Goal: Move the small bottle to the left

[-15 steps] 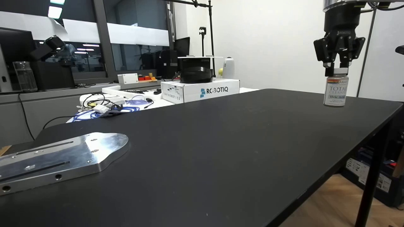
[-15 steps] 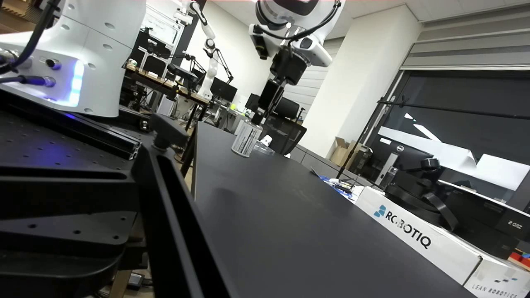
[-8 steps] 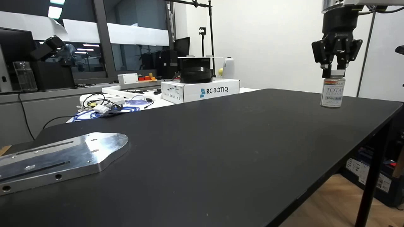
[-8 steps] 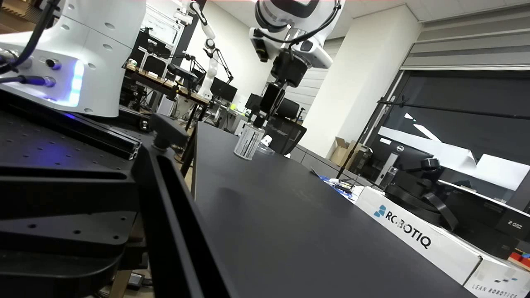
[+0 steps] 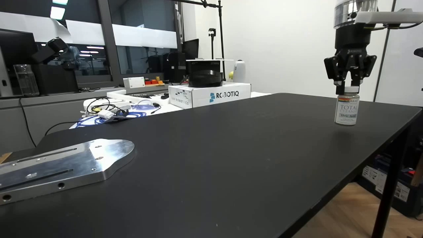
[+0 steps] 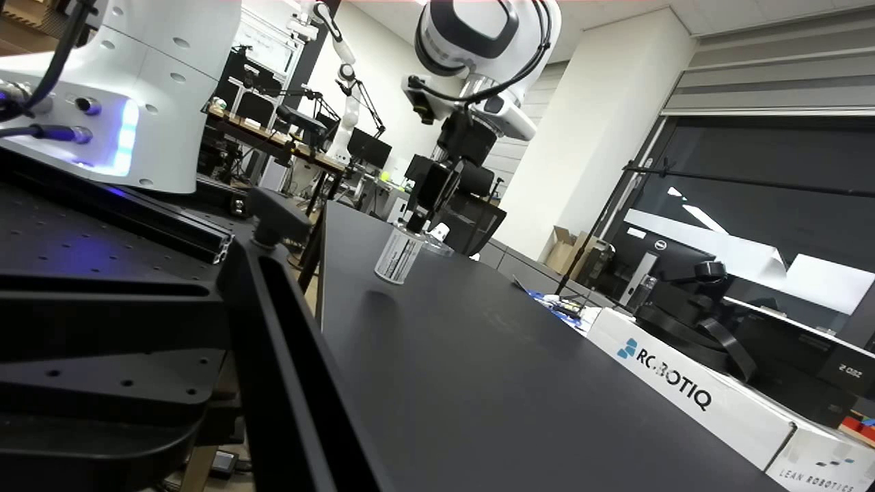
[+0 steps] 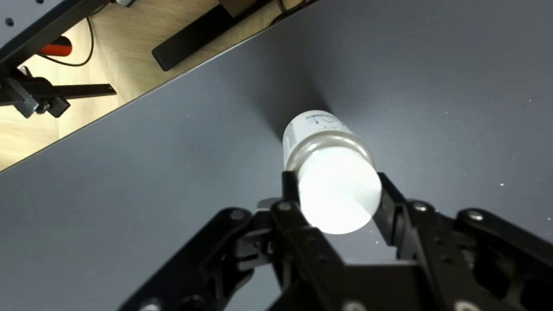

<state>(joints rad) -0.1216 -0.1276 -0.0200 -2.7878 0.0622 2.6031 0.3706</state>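
Pincer (image 7: 338, 190) part-closed, snug on the small bottle (image 5: 347, 108) (at its cap (image 7: 340, 191)).

The small bottle (image 5: 347, 111) reads "TOTAL" and "Uric Acid"; gripper (image 5: 348, 87) and white box (image 5: 210, 96), "ROBOTIQ", the box also "LEAN ROBOTICS"; black box (image 6: 810, 369), upside-down "ZED 2"; monitor (image 6: 683, 255), "DELL".

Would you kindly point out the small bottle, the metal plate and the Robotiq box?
Small bottle (image 5: 347, 108), in an exterior view: its label.
Metal plate (image 5: 74, 161), in an exterior view: its top face.
Robotiq box (image 6: 689, 387), in an exterior view: its lettered side.
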